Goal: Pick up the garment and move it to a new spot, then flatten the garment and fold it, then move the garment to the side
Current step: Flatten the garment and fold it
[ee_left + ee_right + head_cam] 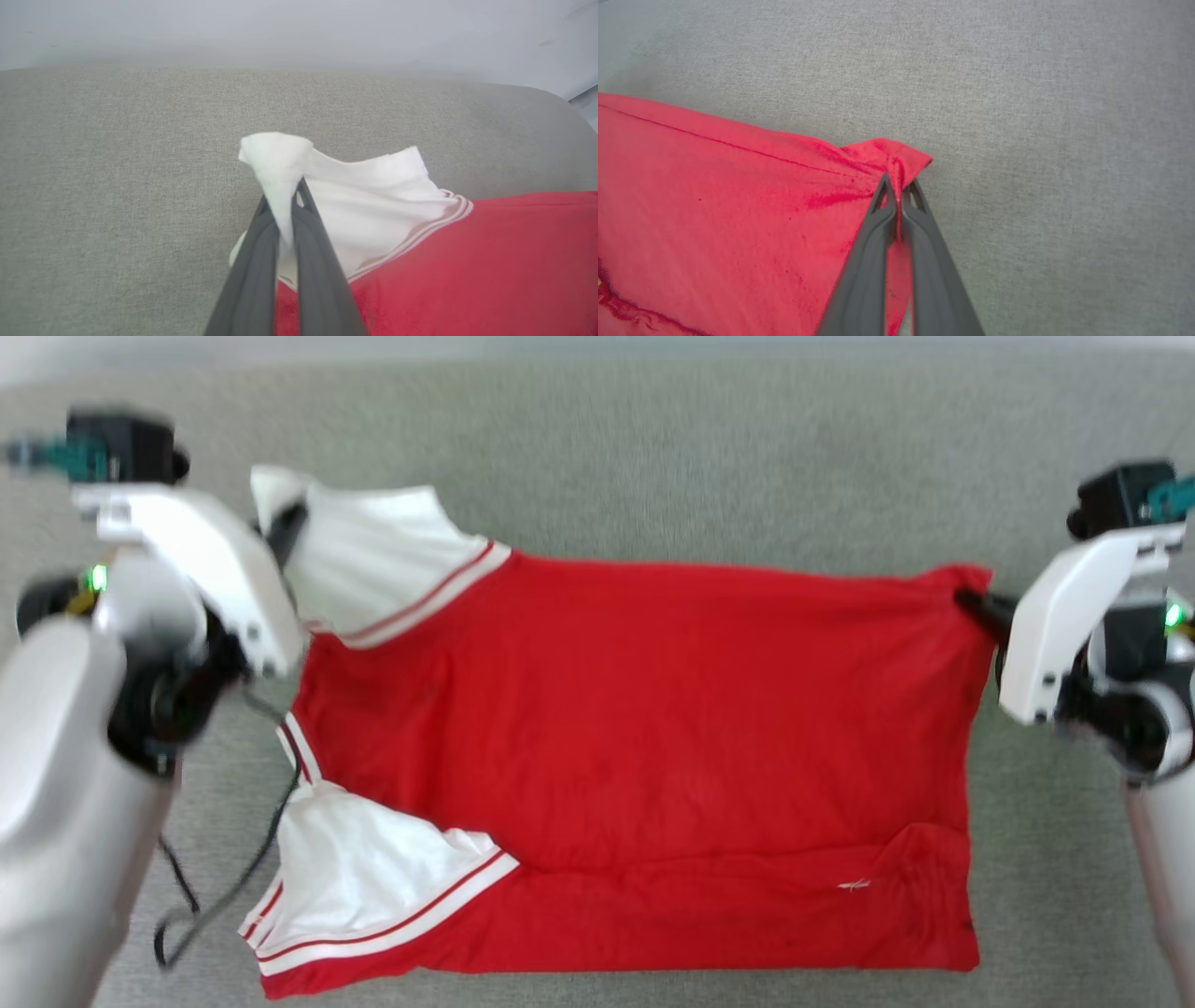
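**Red jersey stretched crosswise between my 2 grippers**

The red short-sleeved jersey garment (635, 728), with white sleeves and red-white striped trim, lies plain red side up on the grey woven fabric surface (653, 457). Its long axis runs from my left to my right, with the sleeve end pointing left and the hem right. My left gripper (285, 200) is clamped on the tip of the far white sleeve (373, 560), bunching it into a peak. My right gripper (899, 186) is pinched tight on the far hem corner, and the cloth puckers between its fingers. The far edge runs nearly straight between the 2 grips. The near white sleeve (364, 877) lies flat at my lower left, and the near long edge shows a folded band. Bare grey fabric lies open beyond the far edge and past the hem end. A thin dark cable (252, 868) hangs just beside the near sleeve
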Available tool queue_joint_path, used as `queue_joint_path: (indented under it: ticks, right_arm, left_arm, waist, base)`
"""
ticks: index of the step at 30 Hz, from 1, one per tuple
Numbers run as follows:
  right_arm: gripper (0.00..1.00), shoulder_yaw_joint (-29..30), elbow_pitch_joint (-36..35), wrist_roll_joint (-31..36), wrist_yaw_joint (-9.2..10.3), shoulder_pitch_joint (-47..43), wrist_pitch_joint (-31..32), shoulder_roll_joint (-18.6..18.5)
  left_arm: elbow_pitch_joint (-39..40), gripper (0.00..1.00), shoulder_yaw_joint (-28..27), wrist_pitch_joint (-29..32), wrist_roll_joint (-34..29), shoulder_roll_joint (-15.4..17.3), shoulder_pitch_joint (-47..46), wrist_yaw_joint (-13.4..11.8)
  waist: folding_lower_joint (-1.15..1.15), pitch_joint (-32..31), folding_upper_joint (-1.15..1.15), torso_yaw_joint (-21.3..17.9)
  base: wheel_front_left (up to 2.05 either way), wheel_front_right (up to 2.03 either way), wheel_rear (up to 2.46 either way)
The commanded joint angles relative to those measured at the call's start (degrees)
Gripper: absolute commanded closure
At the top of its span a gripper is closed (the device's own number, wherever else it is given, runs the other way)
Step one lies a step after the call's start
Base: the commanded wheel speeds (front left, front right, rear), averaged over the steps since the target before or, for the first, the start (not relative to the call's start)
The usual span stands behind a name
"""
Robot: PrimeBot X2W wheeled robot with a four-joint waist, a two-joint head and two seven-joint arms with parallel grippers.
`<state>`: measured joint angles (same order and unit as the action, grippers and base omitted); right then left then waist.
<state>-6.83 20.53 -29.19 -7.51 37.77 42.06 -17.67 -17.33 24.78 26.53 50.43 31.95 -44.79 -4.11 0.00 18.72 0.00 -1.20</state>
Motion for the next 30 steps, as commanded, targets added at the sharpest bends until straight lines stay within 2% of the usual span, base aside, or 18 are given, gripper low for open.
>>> queue_joint_path:
  ticks: [1, 11, 16, 17, 18, 19, 20, 21, 26, 30]
  right_arm:
    - [1.0, 0.51, -1.02, 0.39, 0.04, -2.28, -0.67, 0.21]
    - [1.0, 3.25, -7.11, 1.21, 0.04, -19.56, -1.0, 3.36]
    - [1.0, 5.38, -8.82, 1.76, 0.04, -26.5, -1.6, 5.43]
    - [1.0, 5.8, -8.66, 1.86, 0.04, -27.72, -1.62, 5.67]
    - [1.0, 5.95, -8.61, 2.18, 0.04, -28.73, -1.87, 5.68]
    - [0.72, 6.15, -8.41, 1.93, 0.04, -29.7, -2.09, 6.13]
    - [0.14, 6.35, -8.09, 1.59, 0.03, -30.87, -2.19, 6.59]
    - [0.0, 6.46, -7.91, 1.75, 0.03, -31.89, -2.39, 6.73]
    - [0.0, 7.31, -7.2, 1.43, 0.04, -35.56, -4.94, 8.36]
    - [0.0, 6.63, -10.23, 1.09, 0.03, -36.43, -10.6, 7.99]
  left_arm:
    - [1.05, 1.0, -0.72, -1.45, 0.44, 0.57, 3.12, -0.5]
    - [9.82, 1.0, -5.26, -7.37, 6.4, 2.21, 28.57, -5.57]
    - [13.16, 1.0, -4.95, -9.23, 8.06, 0.52, 38.13, -7.65]
    - [13.36, 0.91, -4.88, -9.75, 8.34, -0.2, 39.35, -8.12]
    - [13.33, 0.76, -4.47, -9.83, 8.62, -0.84, 40.59, -8.38]
    - [13.25, 0.56, -4.07, -9.85, 8.85, -1.42, 41.61, -8.56]
    - [13.1, 0.03, -3.94, -10.4, 8.77, -1.91, 42.29, -8.99]
    - [12.73, 0.0, -3.83, -10.91, 8.59, -2.46, 42.82, -9.35]
    - [10.26, 0.0, -3.06, -14.24, 7.09, -4.49, 43.97, -9.57]
    - [10.36, 0.0, -3.11, -19.07, 4.84, -5.62, 43.71, -9.38]
  waist:
    - [0.0, -3.45, 0.0, 0.54]
    - [0.0, -11.99, 0.0, 1.3]
    - [0.0, -12.58, 0.0, 1.31]
    - [0.0, -12.55, 0.0, 1.34]
    - [0.0, -12.54, 0.0, 1.34]
    - [0.0, -12.53, 0.0, 1.33]
    - [0.0, -12.57, 0.0, 1.33]
    - [0.0, -12.57, 0.0, 1.31]
    - [0.0, -12.82, 0.0, 0.89]
    - [0.0, -13.83, 0.0, 0.08]
  base:
    - [0.0, 0.0, 0.0]
    - [0.0, 0.0, 0.0]
    - [0.0, 0.0, 0.0]
    - [0.0, 0.0, 0.0]
    - [0.0, 0.0, 0.0]
    - [0.0, 0.0, 0.0]
    - [0.0, 0.0, 0.0]
    - [0.0, 0.0, 0.0]
    - [0.0, 0.0, 0.0]
    - [0.0, 0.0, 0.0]
